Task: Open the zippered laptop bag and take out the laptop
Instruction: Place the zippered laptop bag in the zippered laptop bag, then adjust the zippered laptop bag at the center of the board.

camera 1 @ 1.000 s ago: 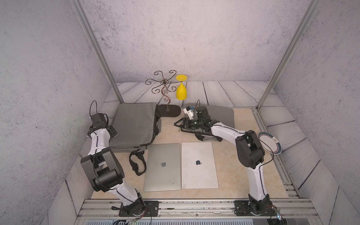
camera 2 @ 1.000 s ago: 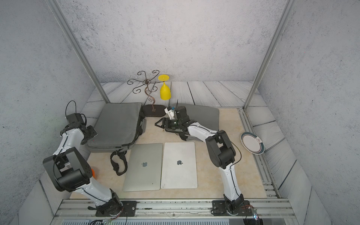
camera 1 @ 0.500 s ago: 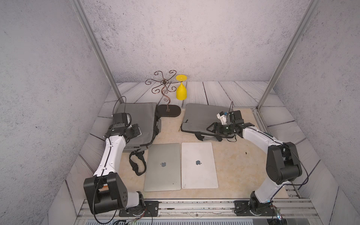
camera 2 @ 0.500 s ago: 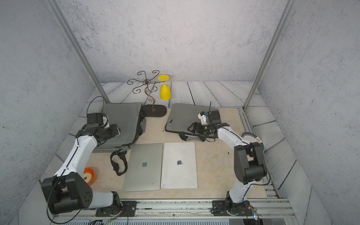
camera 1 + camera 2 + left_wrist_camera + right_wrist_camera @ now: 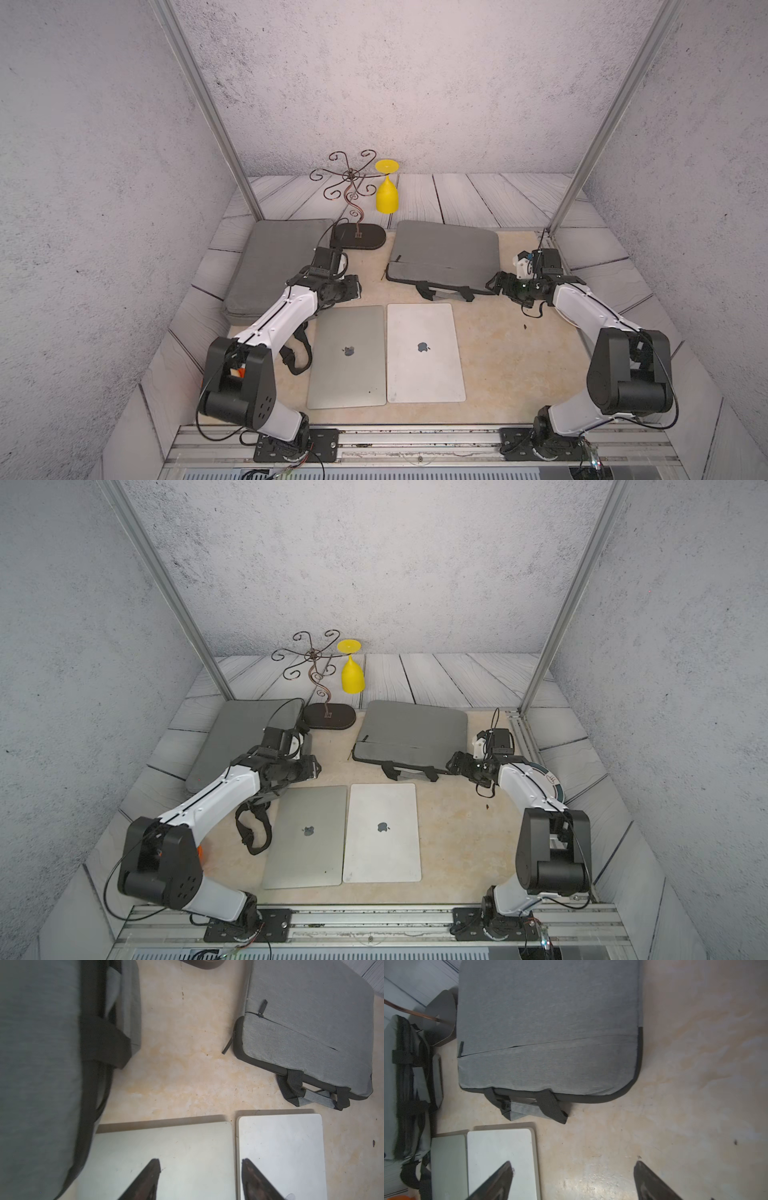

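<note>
In both top views, two grey fabric zippered laptop bags are lying at the far side of the beige mat (image 5: 511,345). The left bag (image 5: 274,266) is trailing a black strap (image 5: 297,357) towards the near side, and the right bag (image 5: 444,249) is pointing its handles (image 5: 446,293) near. Nearer, two closed laptops are lying side by side, a silver-grey laptop (image 5: 348,374) and a paler laptop (image 5: 424,370), each showing an Apple logo. Between the bags, one curly brown wire stand (image 5: 353,199) is holding one yellow goblet (image 5: 387,197) upside down. In a top view, a striped-rim plate (image 5: 550,777) is peeking out behind the right arm. The left gripper (image 5: 353,286) is hovering by the left bag's near right corner. The right gripper (image 5: 492,284) is hovering just right of the handles.

In the left wrist view, its fingers (image 5: 149,1180) are standing apart, gripping nothing, over the laptops' far edges.

In the right wrist view, the fingers (image 5: 496,1182) are spreading wide and empty over the mat, near the right bag.
</note>
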{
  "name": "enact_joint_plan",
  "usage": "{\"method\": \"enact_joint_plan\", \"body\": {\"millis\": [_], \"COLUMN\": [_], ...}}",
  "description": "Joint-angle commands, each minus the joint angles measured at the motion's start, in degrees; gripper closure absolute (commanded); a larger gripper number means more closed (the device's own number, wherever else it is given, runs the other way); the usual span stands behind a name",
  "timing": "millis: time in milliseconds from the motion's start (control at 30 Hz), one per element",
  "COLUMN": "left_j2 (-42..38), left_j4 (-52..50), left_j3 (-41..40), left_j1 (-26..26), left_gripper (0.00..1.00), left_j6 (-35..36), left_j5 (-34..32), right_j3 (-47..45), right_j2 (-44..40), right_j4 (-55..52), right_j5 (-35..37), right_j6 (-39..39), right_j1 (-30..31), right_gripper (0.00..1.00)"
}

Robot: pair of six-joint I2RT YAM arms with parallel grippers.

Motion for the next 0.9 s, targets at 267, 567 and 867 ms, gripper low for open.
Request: {"method": "enact_joint_plan", "body": {"millis": [267, 567, 867], "left_j2": [20.1, 31.1, 39.08], "left_j4": [4.73, 2.16, 3.48], "left_j3": [17.19, 27.68, 35.03], "left_j1": [-3.44, -3.22, -3.31], "left_gripper": [0.41, 0.41, 0.42], "left_j6": [7.79, 19.83, 16.05], "left_j5": [5.03, 10.47, 12.27], "right_j3": [0.01, 1.37, 4.75], "right_j2": [4.81, 10.57, 16.55], "right_j4": [5.52, 7.67, 8.82], "right_j5": [2.63, 4.15, 4.87], "right_j6": [5.03, 10.85, 11.58], "right_j1": [-0.49, -0.04, 0.46], "right_gripper": [0.1, 0.11, 0.14]}}
